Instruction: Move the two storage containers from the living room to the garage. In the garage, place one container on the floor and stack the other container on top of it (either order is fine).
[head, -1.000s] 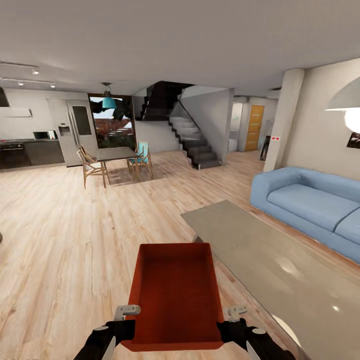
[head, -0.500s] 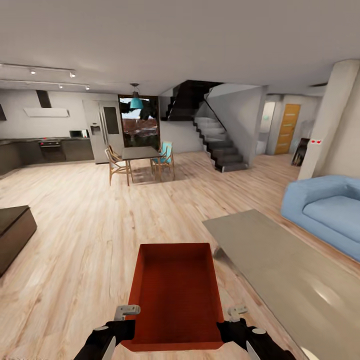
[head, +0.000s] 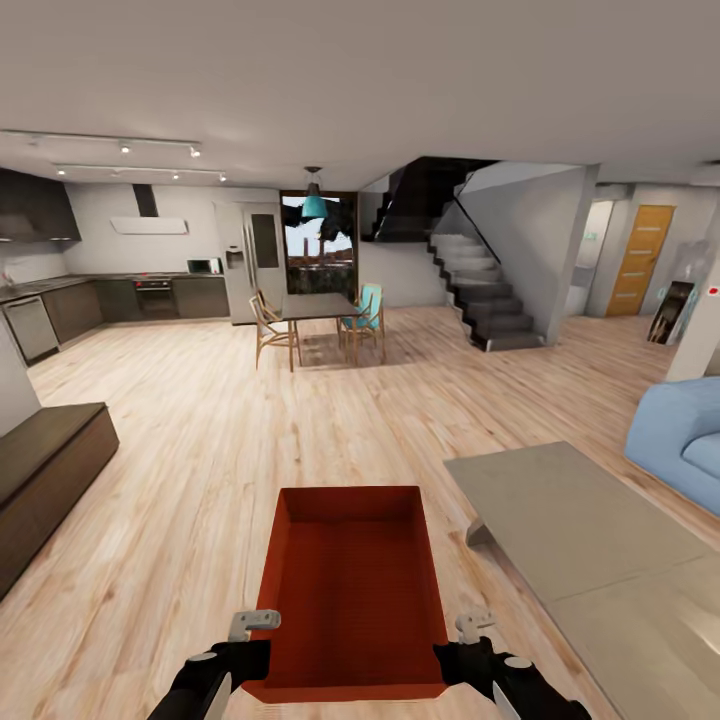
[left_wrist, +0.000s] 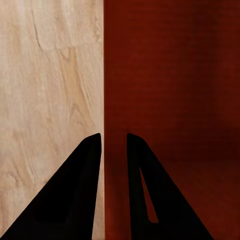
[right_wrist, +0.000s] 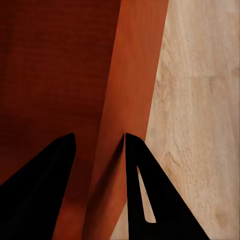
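Storage container hangs between both arms, each side wall pinched between fingers.

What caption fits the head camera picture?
Both grippers, left and right, carry an orange-red bin across the wooden floor.

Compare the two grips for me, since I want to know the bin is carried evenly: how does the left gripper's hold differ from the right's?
The left gripper straddles the storage container's left wall, seen edge-on as a thin line; the right gripper straddles the right wall, which shows as a broad slanted band. The left's outer finger hangs over the wood floor on the bin's left, the right's on its right. Both are shut on a side wall near the bin's near end.
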